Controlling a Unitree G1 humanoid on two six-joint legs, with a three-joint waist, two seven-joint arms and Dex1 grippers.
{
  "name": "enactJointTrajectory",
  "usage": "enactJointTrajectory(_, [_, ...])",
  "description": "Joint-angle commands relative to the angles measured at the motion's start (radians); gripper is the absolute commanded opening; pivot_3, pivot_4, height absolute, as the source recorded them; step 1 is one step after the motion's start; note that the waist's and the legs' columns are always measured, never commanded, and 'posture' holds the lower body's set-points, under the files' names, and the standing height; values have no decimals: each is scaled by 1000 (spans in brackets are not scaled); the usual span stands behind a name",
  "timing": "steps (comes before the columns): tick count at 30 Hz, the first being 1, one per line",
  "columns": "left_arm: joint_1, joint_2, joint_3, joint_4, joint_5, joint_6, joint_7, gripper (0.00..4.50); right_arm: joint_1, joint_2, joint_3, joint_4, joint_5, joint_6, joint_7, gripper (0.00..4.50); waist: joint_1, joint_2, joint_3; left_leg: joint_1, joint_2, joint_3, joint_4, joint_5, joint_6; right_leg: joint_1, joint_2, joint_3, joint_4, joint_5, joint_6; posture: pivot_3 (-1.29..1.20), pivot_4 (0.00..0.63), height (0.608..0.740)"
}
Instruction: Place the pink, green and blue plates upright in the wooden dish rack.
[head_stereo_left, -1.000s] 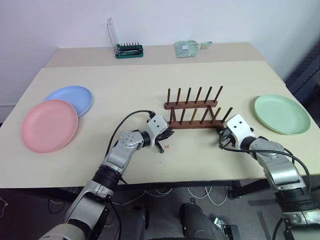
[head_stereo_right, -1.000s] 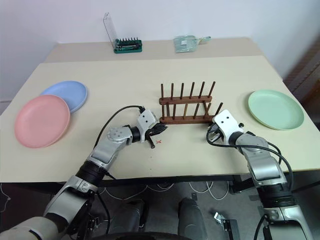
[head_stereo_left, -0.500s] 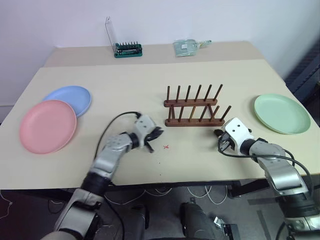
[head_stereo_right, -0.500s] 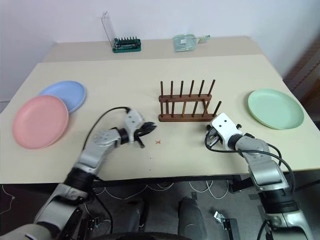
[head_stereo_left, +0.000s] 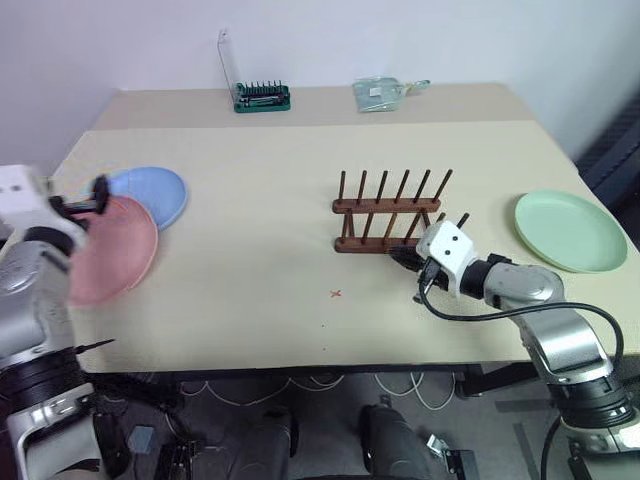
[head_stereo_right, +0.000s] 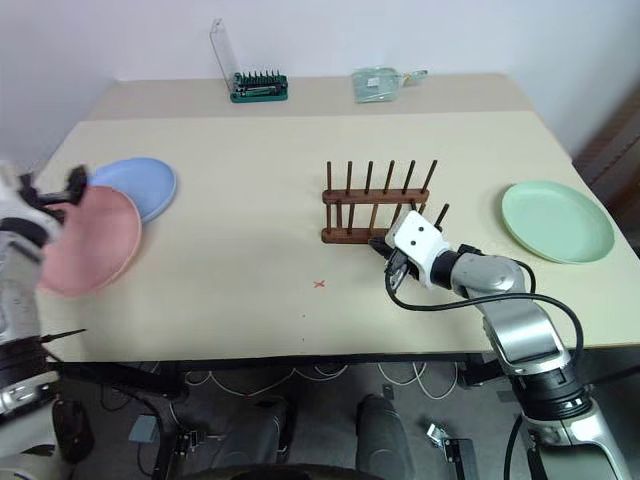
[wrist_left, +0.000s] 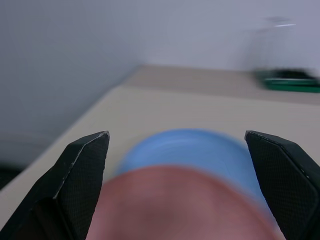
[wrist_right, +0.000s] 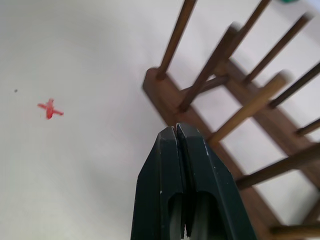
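The left hand (wrist_left: 177, 185) hangs above the left edge of the worktop (head_stereo_left: 260, 230) with its two black fingers (wrist_left: 80, 175) spread wide and nothing between them; it points across the pink plate (head_stereo_left: 118, 250), which lies flat just beyond the fingertips, its near part hidden behind the hand in the head views; the blue plate (head_stereo_left: 152, 192) lies flat behind the pink one, tucked partly under its far rim, so the two overlap; seen from the wrist, pink fills the gap between the fingers with blue above it.

The right hand (wrist_right: 181, 150) sits low over the worktop near the middle of its front half, fingers pressed together and gripping nothing; its tip lies just beside the near side of the rack (head_stereo_left: 390, 212), close to the base rail, though whether it touches the wood cannot be told; the rack stands upright with its two rows of pegs bare, no plate in any slot; a small red cross (head_stereo_left: 336, 294) is marked on the worktop to the left of this hand, apart from it.

The green plate (head_stereo_left: 568, 230) lies flat near the right edge of the worktop, well apart from the right hand and on the far side of the rack from the other two plates; at the back, a green bit holder (head_stereo_left: 262, 96) and a clear packet (head_stereo_left: 382, 93) rest by the wall.
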Motion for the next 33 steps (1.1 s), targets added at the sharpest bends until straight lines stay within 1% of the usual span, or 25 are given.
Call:
enactJointTrajectory(1, [41, 7, 67, -14, -49, 125, 55, 4449, -37, 19, 7, 18, -3, -42, 9, 0, -3, 0, 0, 0, 0, 0, 0, 0, 0, 0, 0, 0, 0, 0, 0, 0, 150, 740])
enactJointTrajectory(4, [68, -21, 106, 1, -80, 202, 108, 4449, -54, 31, 15, 44, -10, -58, 11, 0, -3, 0, 0, 0, 0, 0, 0, 0, 0, 0, 0, 0, 1, 0, 0, 0, 150, 740])
enactJointTrajectory(7, [58, -50, 164, 24, -119, 255, 174, 4449, -61, 37, 18, 59, -14, -68, 12, 0, -4, -2, -1, 0, 0, -1, 0, 0, 0, 0, 0, 0, 1, 0, 0, 0, 150, 740])
enactJointTrajectory(9, [55, -56, 181, 31, -133, 269, 197, 4449, -62, 39, 17, 62, -16, -71, 14, 0, -4, -2, -1, 0, 0, -1, 0, 0, 0, 0, 0, 0, 1, 0, 0, 0, 150, 740])
enactJointTrajectory(14, [67, -76, 176, 76, -147, 248, 207, 4449, -49, 35, 4, 64, -21, -81, 8, 0, -4, -2, -1, 0, 0, 0, 0, 0, -1, -1, 0, 0, 1, 0, 0, 0, 150, 740])
enactJointTrajectory(15, [66, -79, 169, 79, -148, 245, 206, 4219, -45, 34, 2, 60, -20, -81, 7, 0, -4, -2, -1, 0, 0, 0, 0, 0, -1, -1, 0, 0, 1, 0, 0, 0, 150, 740])
enactJointTrajectory(17, [64, -79, 154, 81, -144, 234, 201, 3583, -37, 36, 1, 49, -21, -79, 2, 0, -3, -3, -1, 0, 0, 0, 0, 0, -1, -1, 0, 0, 1, 0, 0, 0, 150, 740])
enactJointTrajectory(22, [44, -77, 129, 83, -153, 227, 182, 1061, -24, 38, 0, 29, -21, -73, -8, 0, -3, -3, -1, 0, 0, 0, 0, 0, -1, -1, 0, 0, 1, 0, 0, 0, 150, 740])
enactJointTrajectory(23, [36, -83, 131, 74, -168, 203, 161, 491, -21, 37, -2, 21, -17, -70, -7, 0, -3, -3, -1, 0, 0, 0, 0, 0, -1, -1, 0, 0, 1, 0, 0, 0, 150, 740])
enactJointTrajectory(24, [27, -94, 137, 55, -193, 176, 134, 26, -18, 34, -5, 14, -13, -67, -6, 0, -2, -3, -1, 0, 0, 0, 0, 0, -1, -1, 0, 0, 1, 0, 0, 0, 150, 740])
enactJointTrajectory(27, [22, -126, 156, -16, -280, 90, 35, 26, -11, 10, -17, -18, 12, -54, 26, 0, -2, -3, -1, 0, 0, 0, 0, 0, -1, 0, 0, 0, 0, 0, 0, 0, 150, 740])
enactJointTrajectory(30, [27, -143, 157, -74, -340, 53, -10, 26, -34, -12, -38, -73, 63, -31, 69, 0, -4, -3, -1, 0, 0, 0, 0, 0, -1, -1, 0, 0, 0, 0, 0, 0, 150, 740])
enactJointTrajectory(33, [26, -127, 89, -138, -335, 43, -37, 26, -104, 10, -53, -108, 131, 42, 75, 0, -10, -3, 0, 0, 1, 0, -1, 0, -1, -1, 0, 0, 0, 0, -1, 0, 150, 740])
